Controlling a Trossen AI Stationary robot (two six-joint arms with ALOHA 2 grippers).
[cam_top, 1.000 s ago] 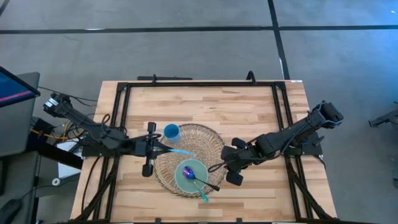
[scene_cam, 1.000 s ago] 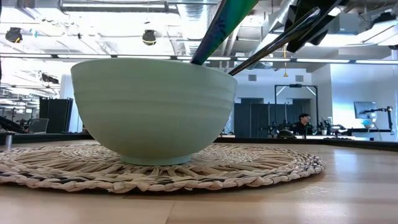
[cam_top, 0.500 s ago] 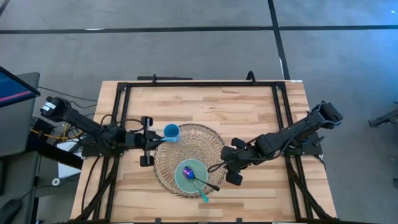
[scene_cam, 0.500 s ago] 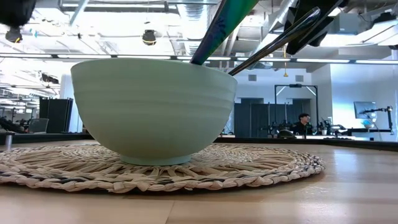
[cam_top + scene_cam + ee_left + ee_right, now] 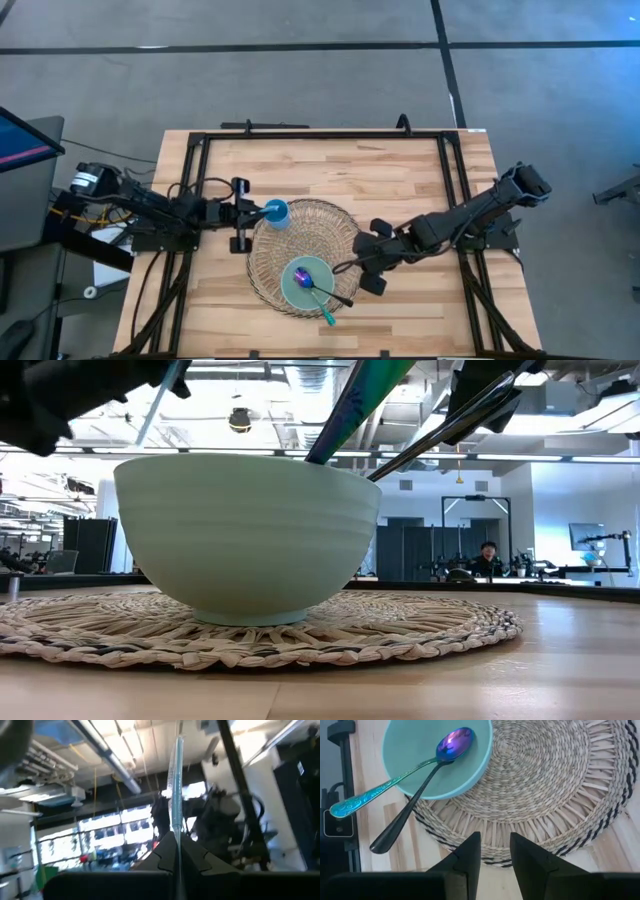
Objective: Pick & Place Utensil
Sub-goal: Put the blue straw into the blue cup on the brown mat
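Observation:
My left gripper (image 5: 247,212) is at the mat's far left, beside a blue cup (image 5: 276,213), and is shut on a thin pale-blue utensil (image 5: 175,785). The utensil slants upward and also shows in the low view (image 5: 165,390). A pale teal bowl (image 5: 308,283) stands on a round woven mat (image 5: 330,225). It holds an iridescent spoon (image 5: 405,775) and a dark spoon (image 5: 405,820), whose handles lean out over the rim. My right gripper (image 5: 360,266) is open and empty above the mat's right edge; its fingers point toward the bowl. My left gripper pinches the pale-blue utensil between its two fingers, at its lower end (image 5: 175,837). The utensil runs on along the fingers' line and rises slanting up, clear of the table. Its upper end is over or near the blue cup; I cannot tell whether they touch.
A black frame (image 5: 320,135) runs around the wooden table top. The blue cup stands on the mat's far left edge. Bare wood lies along the far side (image 5: 350,170) and the near right (image 5: 420,310).
My left gripper has drawn back from over the mat toward the table's far edge, ending beside the blue cup. The pale-blue utensil, which lay level across the mat, now slants upward. The bowl and spoons have stayed put.

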